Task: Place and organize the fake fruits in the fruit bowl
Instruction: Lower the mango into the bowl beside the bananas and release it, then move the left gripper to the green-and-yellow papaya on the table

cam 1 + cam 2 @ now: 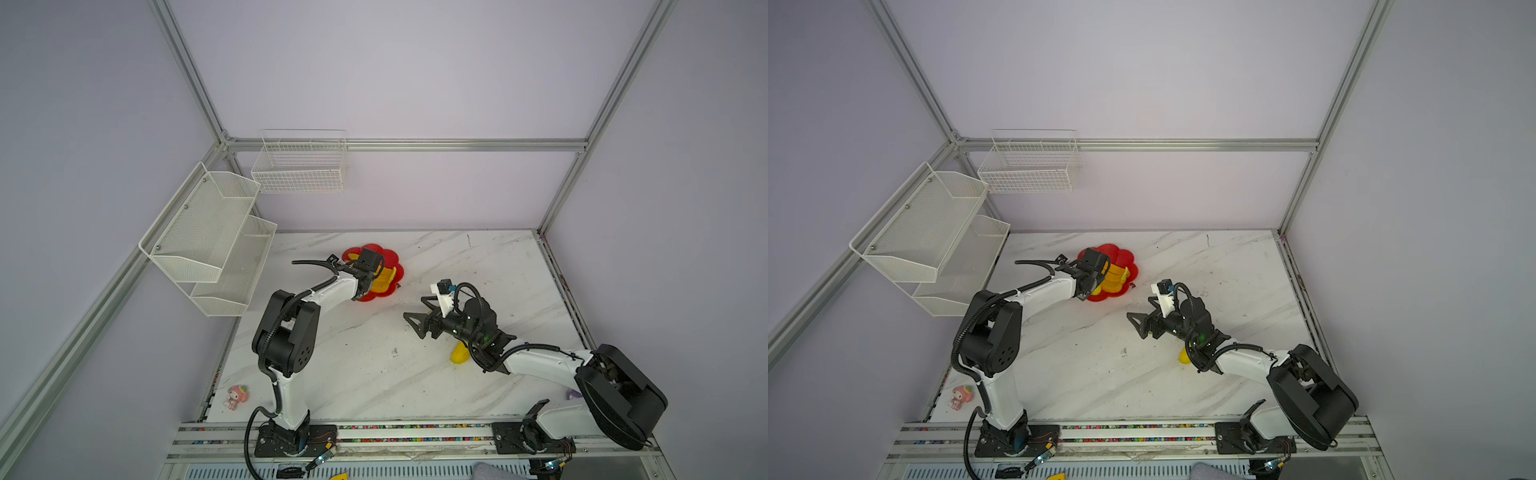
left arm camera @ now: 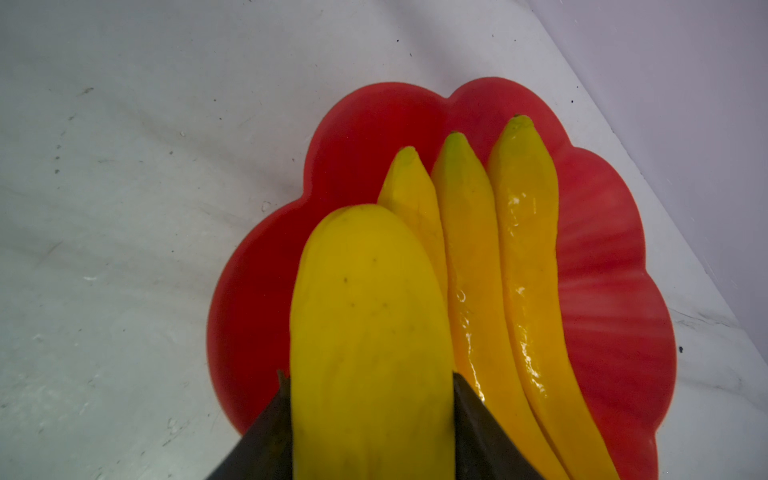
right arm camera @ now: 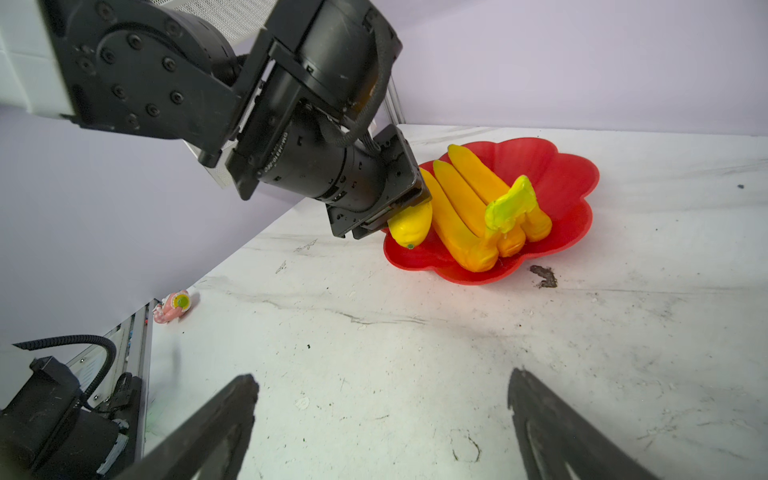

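Note:
The red flower-shaped fruit bowl (image 1: pixel 390 252) (image 1: pixel 1122 250) (image 2: pixel 615 291) (image 3: pixel 561 174) stands at the back of the marble table. A bunch of three yellow-orange bananas (image 1: pixel 384 280) (image 1: pixel 1115 280) (image 2: pixel 478 270) (image 3: pixel 461 195) lies in it. My left gripper (image 2: pixel 370 376) (image 1: pixel 370 276) is opening around a yellow oval fruit (image 2: pixel 370 311) (image 3: pixel 411 226), low over the bowl's near side, right beside the bananas. My right gripper (image 3: pixel 382 376) (image 1: pixel 415 316) (image 1: pixel 1139 311) hangs open and holds nothing, over bare table to the right of the bowl. Another yellow fruit (image 1: pixel 459 354) (image 1: pixel 1183 356) lies on the table, partly hidden under the right arm.
A pink doll figurine (image 1: pixel 237 397) (image 1: pixel 962 397) (image 3: pixel 174 305) sits at the table's front left corner. A purple object (image 1: pixel 574 394) peeks out by the right arm's base. White mesh baskets (image 1: pixel 208 232) and a wire basket (image 1: pixel 299 166) hang on the left and back walls.

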Robot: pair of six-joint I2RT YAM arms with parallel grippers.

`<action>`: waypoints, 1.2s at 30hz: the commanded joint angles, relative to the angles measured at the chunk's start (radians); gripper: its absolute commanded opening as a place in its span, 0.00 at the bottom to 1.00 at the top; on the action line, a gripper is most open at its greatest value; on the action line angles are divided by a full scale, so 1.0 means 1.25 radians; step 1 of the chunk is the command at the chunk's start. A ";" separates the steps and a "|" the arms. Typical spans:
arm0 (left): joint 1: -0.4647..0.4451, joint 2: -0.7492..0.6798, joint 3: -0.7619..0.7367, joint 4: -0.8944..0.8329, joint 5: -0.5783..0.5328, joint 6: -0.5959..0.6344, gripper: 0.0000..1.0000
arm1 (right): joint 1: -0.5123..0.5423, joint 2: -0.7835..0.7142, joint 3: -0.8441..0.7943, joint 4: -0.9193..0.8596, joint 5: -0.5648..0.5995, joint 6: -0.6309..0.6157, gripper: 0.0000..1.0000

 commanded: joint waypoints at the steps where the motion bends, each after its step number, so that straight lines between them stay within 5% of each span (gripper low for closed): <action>1: -0.004 -0.017 0.059 0.015 -0.032 -0.008 0.57 | -0.004 0.009 0.011 0.030 -0.013 0.006 0.97; 11: -0.004 -0.032 0.051 0.022 -0.031 0.012 0.63 | -0.004 0.020 0.015 0.030 -0.014 0.006 0.97; 17: -0.014 -0.080 0.045 0.052 -0.003 0.123 0.63 | -0.062 -0.008 -0.004 0.039 -0.032 0.048 0.97; 23: -0.065 -0.194 -0.058 0.111 0.019 0.393 0.63 | -0.224 -0.008 -0.033 0.007 -0.059 0.195 0.97; 30: -0.163 -0.355 -0.335 0.375 0.265 0.758 0.63 | -0.324 0.015 -0.049 0.004 -0.152 0.287 0.97; 33: -0.216 -0.346 -0.341 0.403 0.394 0.897 0.67 | -0.334 0.009 -0.047 0.002 -0.183 0.292 0.97; 36: -0.288 -0.292 -0.302 0.386 0.408 1.006 0.69 | -0.341 -0.041 -0.043 -0.046 -0.185 0.263 0.97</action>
